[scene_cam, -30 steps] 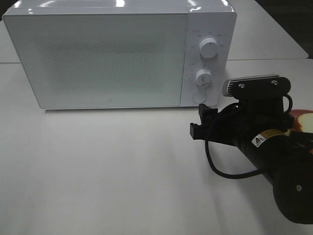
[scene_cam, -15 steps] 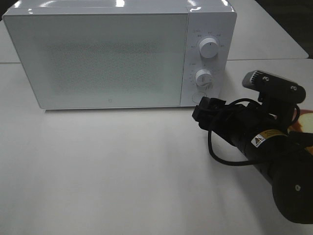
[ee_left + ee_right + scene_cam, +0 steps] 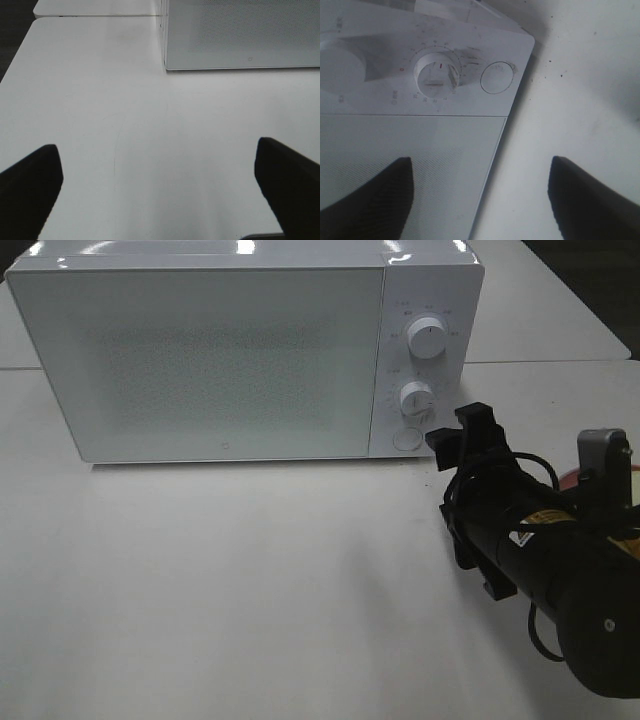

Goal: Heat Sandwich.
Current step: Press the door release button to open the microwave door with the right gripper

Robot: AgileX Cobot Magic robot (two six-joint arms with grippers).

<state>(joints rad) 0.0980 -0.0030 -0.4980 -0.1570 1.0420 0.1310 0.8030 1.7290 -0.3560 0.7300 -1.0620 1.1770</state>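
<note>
Now: microwave door is shut. Right arm has rolled its wrist and swung up to the panel, so opening the door looks like the step in hand. Right gripper, jaws apart and empty, sits just beside the round button. Left gripper gapes wide over the surface. Sandwich is out of sight, likely behind the right arm. Nothing blocks the button.

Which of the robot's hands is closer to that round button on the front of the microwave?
The right. The right hand hangs open just beside the button, facing it. The left hand is back across the table, facing the microwave door.
</note>
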